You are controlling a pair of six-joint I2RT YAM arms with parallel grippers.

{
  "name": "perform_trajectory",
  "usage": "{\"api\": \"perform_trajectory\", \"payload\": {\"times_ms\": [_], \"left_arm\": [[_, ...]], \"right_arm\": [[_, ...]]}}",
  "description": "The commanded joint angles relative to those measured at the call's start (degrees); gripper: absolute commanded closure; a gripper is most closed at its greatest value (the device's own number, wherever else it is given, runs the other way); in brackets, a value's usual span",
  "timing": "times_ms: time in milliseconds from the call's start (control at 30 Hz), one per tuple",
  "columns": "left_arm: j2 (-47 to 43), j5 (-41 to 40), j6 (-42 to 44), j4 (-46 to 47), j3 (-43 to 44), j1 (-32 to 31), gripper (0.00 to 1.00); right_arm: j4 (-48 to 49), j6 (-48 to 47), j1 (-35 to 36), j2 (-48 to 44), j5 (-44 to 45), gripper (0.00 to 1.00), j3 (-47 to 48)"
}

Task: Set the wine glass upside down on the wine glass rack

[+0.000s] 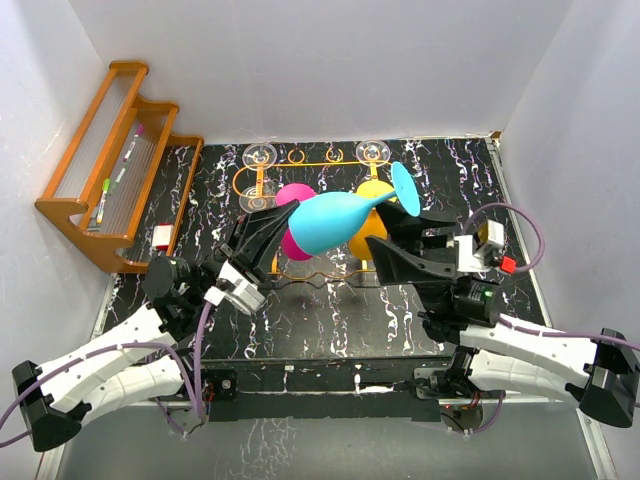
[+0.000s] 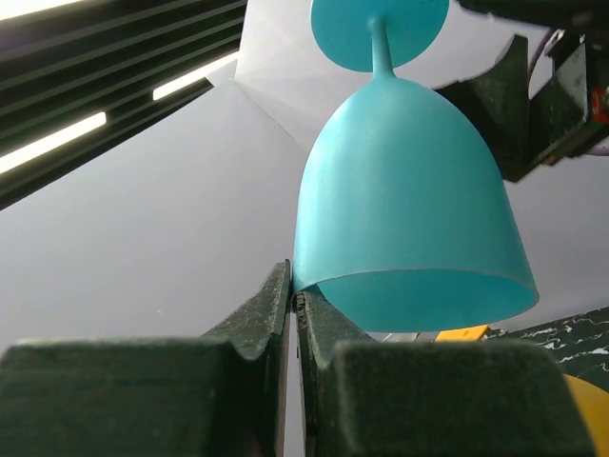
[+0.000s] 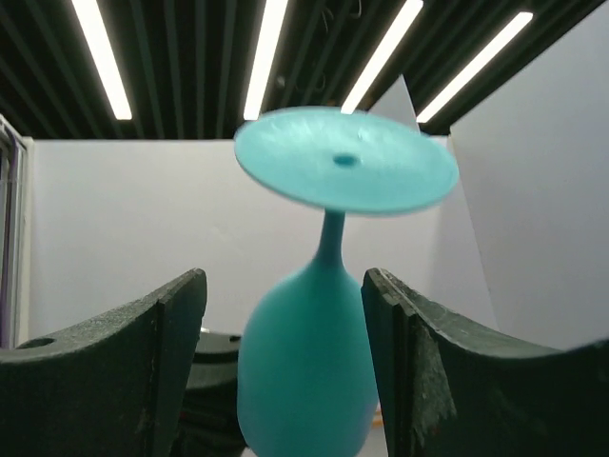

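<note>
Left jaws are clenching the wine glass rim. I'm seeing right jaws released around its stem from their wrist.

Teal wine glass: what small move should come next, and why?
Probably close the right end effector on the stem of the teal wine glass. Its fingers stand open on either side of that stem, not touching it, while the left end effector pinches only the rim, which looks a weak hold for a tilted glass.
</note>
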Motion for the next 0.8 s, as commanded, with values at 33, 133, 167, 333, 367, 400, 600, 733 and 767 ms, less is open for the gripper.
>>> {"api": "perform_trajectory", "payload": {"times_ms": [33, 133, 167, 333, 367, 400, 600, 733, 767], "left_arm": [[0.2, 2.4, -0.4, 3.0, 2.0, 0.3, 1.00], [0.4, 2.6, -0.3, 3.2, 1.8, 0.3, 1.00], [0.6, 2.6, -0.3, 3.3, 1.8, 0.3, 1.00], [0.5, 3.9, 0.2, 3.4, 1.4, 0.3, 1.00], [0.4, 3.9, 0.3, 3.5, 1.2, 0.3, 1.00], [0.4, 3.9, 0.5, 3.3, 1.1, 0.3, 1.00], [-0.1, 4.2, 1.1, 3.3, -0.3, 0.3, 1.00], [-0.2, 4.5, 0.9, 3.5, -1.2, 0.3, 1.00], [-0.2, 4.6, 1.0, 3.6, -1.4, 0.3, 1.00]], "right_arm": [[14.0, -0.9, 0.1, -0.3, 4.0, 0.33, 0.5], [12.9, -1.1, 0.1, 0.0, 4.3, 0.34, 1.1], [12.2, -1.0, 0.1, 0.3, 4.5, 0.34, 1.4], [11.8, 0.3, 0.1, 2.7, 6.4, 0.37, 1.9], [13.0, 0.4, 0.1, 3.3, 6.6, 0.38, 1.8], [14.2, 0.6, 0.1, 4.0, 6.7, 0.39, 1.8], [15.2, 2.2, -0.1, 6.0, 5.5, 0.46, 3.5], [18.3, 4.0, -0.3, 7.0, 5.9, 0.50, 3.4], [19.1, 4.4, -0.5, 7.3, 6.2, 0.50, 3.3]]}}
